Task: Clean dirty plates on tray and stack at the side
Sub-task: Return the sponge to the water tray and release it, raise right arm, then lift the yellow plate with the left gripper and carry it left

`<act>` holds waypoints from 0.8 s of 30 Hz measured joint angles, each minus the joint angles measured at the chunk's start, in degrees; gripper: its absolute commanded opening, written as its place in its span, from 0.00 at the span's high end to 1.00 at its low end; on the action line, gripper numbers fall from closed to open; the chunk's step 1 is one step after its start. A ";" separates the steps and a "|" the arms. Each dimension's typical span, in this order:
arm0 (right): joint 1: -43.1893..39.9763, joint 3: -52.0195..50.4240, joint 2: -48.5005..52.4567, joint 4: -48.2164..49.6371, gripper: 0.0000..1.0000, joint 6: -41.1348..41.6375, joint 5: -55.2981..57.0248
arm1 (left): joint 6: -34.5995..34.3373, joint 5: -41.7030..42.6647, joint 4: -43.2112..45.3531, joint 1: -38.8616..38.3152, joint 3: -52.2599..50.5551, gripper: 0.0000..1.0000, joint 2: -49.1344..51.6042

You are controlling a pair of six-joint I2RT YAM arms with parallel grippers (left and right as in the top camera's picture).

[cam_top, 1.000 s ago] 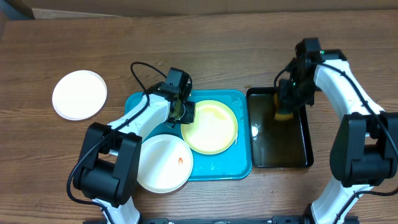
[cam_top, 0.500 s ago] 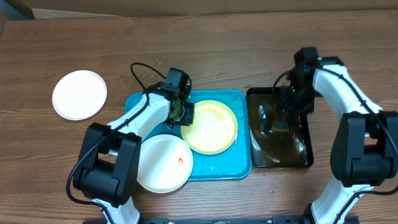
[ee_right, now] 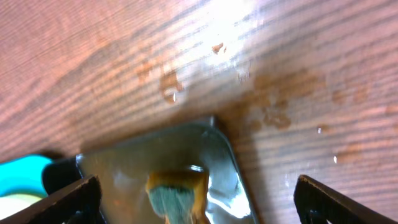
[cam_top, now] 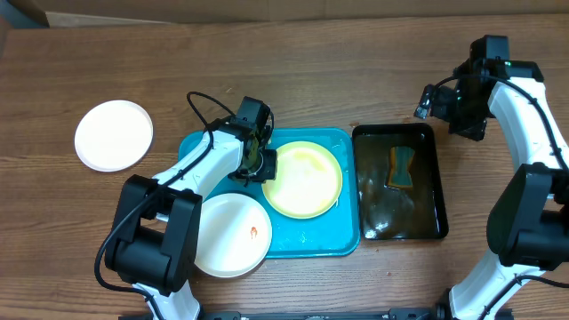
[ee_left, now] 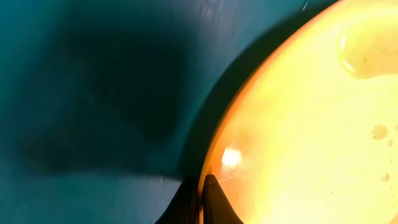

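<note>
Mid-desk, the tray (cam_top: 200,147), long axis left to right along the desk. On its right half, toward the far edge, the pale yellow-green plate (cam_top: 305,180), lying flat and wet. At the tray's near-left corner, a white plate (cam_top: 233,234) with an orange smear, overhanging the near rim. Well apart, near the desk's left edge, a second white plate (cam_top: 113,134). Left gripper (cam_top: 265,164) clamped tight on the pale yellow-green plate's left rim, fingertips (ee_left: 211,199) pinching it edge-on in the wrist view. Right gripper (ee_right: 196,190) spread wide, holding nothing, up over bare desk beyond the far-right corner of the black tray (cam_top: 442,209). In that tray's murky water, a sponge (cam_top: 402,167), long axis far to near. A second ago: right gripper down in the black tray, closed on the sponge; left jaws a little apart; pale yellow-green plate a touch further left.
</note>
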 measured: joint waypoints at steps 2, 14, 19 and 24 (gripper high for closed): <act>-0.07 0.00 0.00 1.44 0.00 0.04 -0.02 | 0.00 -0.04 1.62 0.00 0.00 0.96 0.00; -0.07 0.00 0.00 2.95 0.00 0.02 -0.04 | 1.18 -8.00 -6.14 0.00 11.98 0.96 0.74; -0.07 0.00 0.00 2.93 0.00 0.00 -0.04 | 1.86 -9.51 -8.13 0.00 17.53 0.96 0.87; -0.07 0.00 0.00 2.93 0.00 0.02 -0.04 | 2.05 -9.97 -8.22 0.00 21.16 0.96 0.87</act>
